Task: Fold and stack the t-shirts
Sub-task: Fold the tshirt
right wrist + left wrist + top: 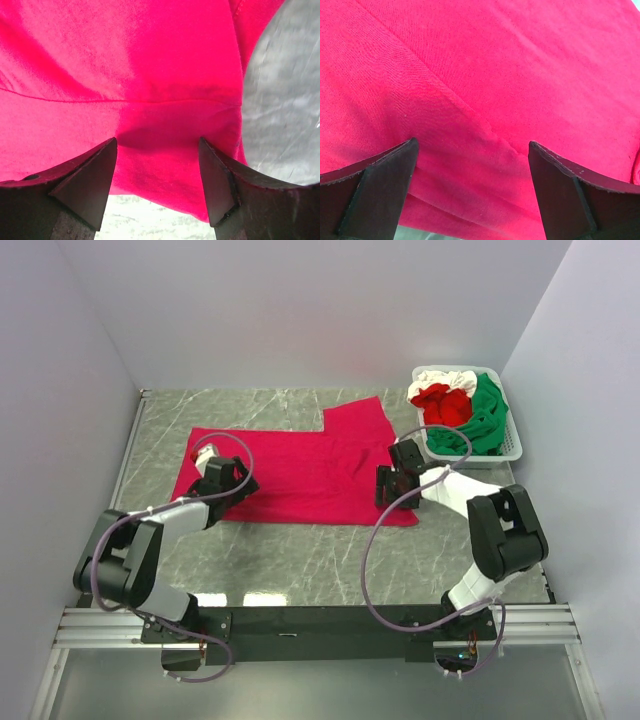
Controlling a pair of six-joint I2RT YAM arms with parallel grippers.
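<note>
**Top view.**
- Crimson shirt point(300, 465): spread fairly flat mid-tabletop point(300, 560), with one block jutting toward the far side.
- Left pincer point(235, 478): over the shirt's near-left part.
- Right pincer point(390, 482): over the near-right edge.
- Basket point(515, 440): far right, holding a bundled white shirt point(440, 377), red shirt point(445, 405) and green shirt point(487, 415).
- Hazard: the two pincers sit at unequal spots along the hem. Lifting from there would likely give a skewed fold.
- Hazard: the right arm works close to the basket, so a wide swing could knock it.

**Left wrist view.**
- Left pincer point(472, 145): jaws spread fully, nothing between them, low over the crimson shirt point(520, 65).
- A crease runs diagonally under the gap, and a sliver of bare surface shows at the bottom edge.
- Hazard: closing here may pinch the creased ridge, which could hold more than one layer, or a single layer only. The layer count cannot be told.
- Hazard: pressing down with nothing caught could drag the cloth and wrinkle it.

**Right wrist view.**
- Right pincer point(157, 142): jaws apart, not clamped, straddling a hem seam on the crimson shirt point(125, 60).
- The corner and bare tabletop point(280, 110) lie just to the right.
- Hazard: the cloth edge lies close below the fingertips. A shallow bite could slip off when raised, dropping that side while the other rises.
- Hazard: the fingertips could scrape the tabletop if driven lower.
</note>
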